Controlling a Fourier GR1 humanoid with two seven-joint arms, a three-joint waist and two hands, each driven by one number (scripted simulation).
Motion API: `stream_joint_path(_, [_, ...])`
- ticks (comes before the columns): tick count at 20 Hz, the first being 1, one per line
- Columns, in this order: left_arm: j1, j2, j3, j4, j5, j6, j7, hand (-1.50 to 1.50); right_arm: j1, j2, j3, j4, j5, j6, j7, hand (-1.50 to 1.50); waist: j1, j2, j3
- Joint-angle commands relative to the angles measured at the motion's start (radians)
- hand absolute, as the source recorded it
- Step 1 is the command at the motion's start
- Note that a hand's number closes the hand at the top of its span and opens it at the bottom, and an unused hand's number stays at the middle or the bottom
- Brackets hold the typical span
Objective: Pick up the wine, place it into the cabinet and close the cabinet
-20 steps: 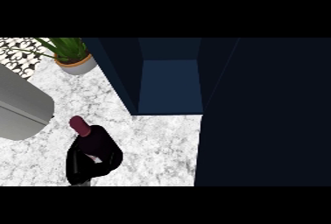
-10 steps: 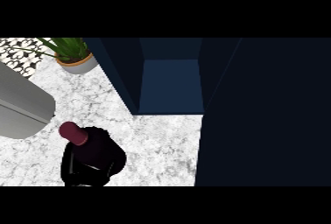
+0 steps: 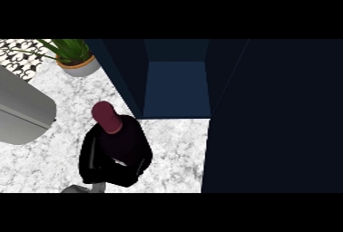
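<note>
The wine bottle [image 3: 107,117] has a maroon cap and a dark body, and it stands over the marble counter [image 3: 40,158] just left of the cabinet's front. My left hand [image 3: 115,158] is curled round the body and hides most of it, while the cap pokes out above the fingers. The dark blue cabinet [image 3: 178,86] is open, showing its lighter blue inside. Its door [image 3: 275,118] stands swung out at the right. My right hand does not show.
A potted green plant [image 3: 74,56] sits at the back left of the counter. A large grey rounded shape [image 3: 20,108] fills the left edge. A patterned wall [image 3: 17,54] runs behind the plant.
My hand with the bottle first slid a little left and nearer to me. It has since moved right and away, closer to the cabinet opening.
</note>
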Motion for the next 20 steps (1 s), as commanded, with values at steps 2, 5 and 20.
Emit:
stream_joint_path(2, [-0.114,-0.097,-0.063,-0.054,-0.056,0.16,0.149,1.5,0.061,0.001,0.019,-0.214,-0.076,-0.016,0.1,-1.5,-0.01,-0.001,0.0])
stream_joint_path(5, [-0.171,-0.114,-0.02,0.012,-0.074,0.185,0.186,1.5,0.066,-0.01,-0.035,-0.194,-0.121,0.006,0.08,-1.5,-0.004,0.002,0.0])
stream_joint_path(20, [-0.414,-0.22,0.035,0.373,-0.136,0.266,0.189,1.5,0.088,0.0,-0.048,-0.184,-0.141,0.048,0.05,-1.5,-0.014,0.005,-0.001])
